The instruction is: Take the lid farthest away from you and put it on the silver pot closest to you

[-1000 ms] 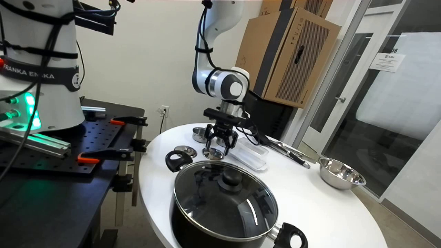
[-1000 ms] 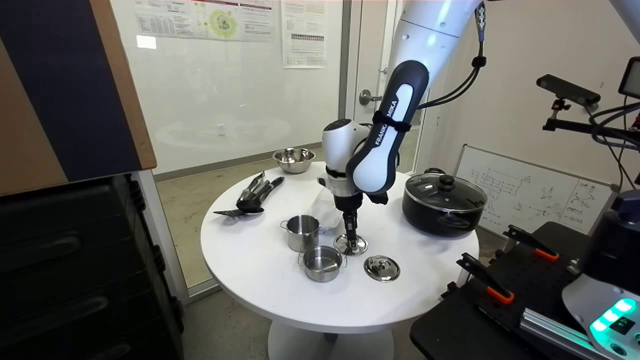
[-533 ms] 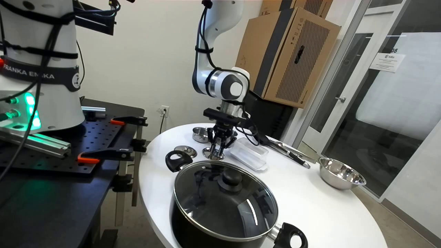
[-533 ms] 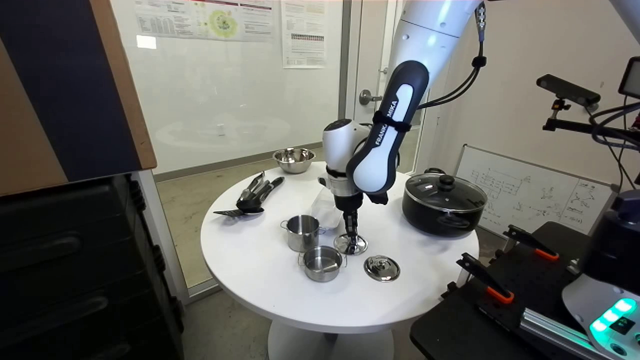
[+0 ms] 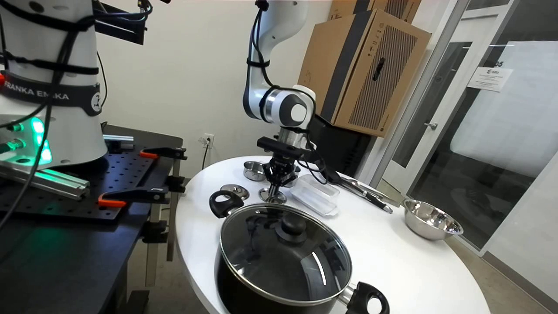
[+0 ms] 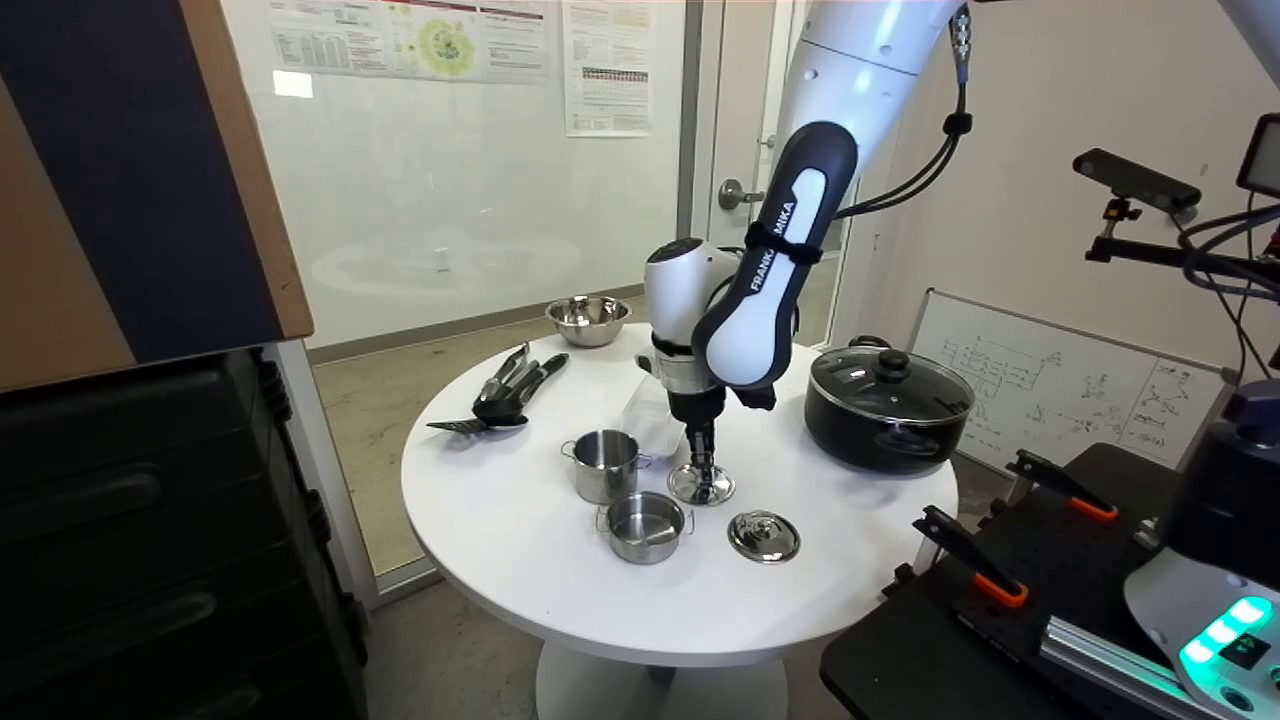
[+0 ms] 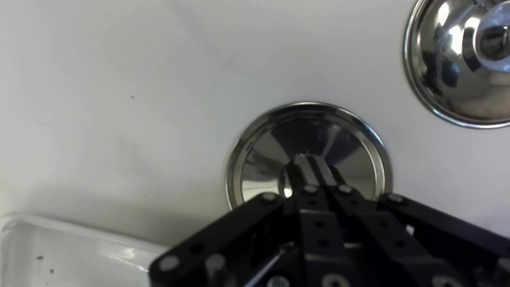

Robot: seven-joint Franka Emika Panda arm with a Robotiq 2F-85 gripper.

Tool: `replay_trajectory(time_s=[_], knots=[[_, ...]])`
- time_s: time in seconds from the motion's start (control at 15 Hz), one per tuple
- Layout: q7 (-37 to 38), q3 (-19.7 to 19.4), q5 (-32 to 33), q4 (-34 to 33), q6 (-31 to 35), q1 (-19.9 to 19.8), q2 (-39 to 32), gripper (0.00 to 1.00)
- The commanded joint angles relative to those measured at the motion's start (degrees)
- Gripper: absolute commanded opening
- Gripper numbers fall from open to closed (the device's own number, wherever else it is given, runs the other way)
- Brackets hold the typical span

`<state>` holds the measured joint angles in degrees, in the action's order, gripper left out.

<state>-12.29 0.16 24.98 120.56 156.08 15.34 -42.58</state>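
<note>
A shiny silver lid [image 6: 722, 486], the one farther from the robot base, lies flat on the white table. My gripper [image 7: 310, 159] points down at its centre, the fingers pressed almost together with only a thin dark line between them. They cover the lid's handle, so the grip itself is hidden. In the wrist view the lid [image 7: 259, 163] circles the fingertips. Two open silver pots stand close by: a shallow one [image 6: 645, 545], nearer the base, and a taller one [image 6: 605, 480] behind it. In an exterior view the gripper [image 5: 272, 195] partly hides the taller pot.
Another silver lid [image 6: 764, 540] lies closer to the base. A clear plastic container [image 5: 314, 196] sits beside the gripper. A large black pot with a glass lid [image 6: 880, 430] is at one side; black utensils [image 6: 505, 395] and a steel bowl [image 6: 588, 322] lie farther out on the table.
The fingers have come together from wide open onto the middle of the lid. The lid has shifted slightly. The arm has held its place.
</note>
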Motion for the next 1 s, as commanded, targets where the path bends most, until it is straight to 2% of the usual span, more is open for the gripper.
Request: replay_trajectory(time_s=[0.0, 0.2, 0.53, 0.93], knots=[[-0.38, 1.55, -0.51, 0.97, -0.16, -1.03, 1.16, 0.00], [-3.95, 5.27, -1.57, 5.61, -0.43, -3.81, 6.94, 0.00], [-7.26, 9.11, -2.10, 11.41, -1.86, -5.72, 15.59, 0.00], [-8.82, 11.54, -1.64, 11.39, -6.67, -3.64, 16.29, 0.00]])
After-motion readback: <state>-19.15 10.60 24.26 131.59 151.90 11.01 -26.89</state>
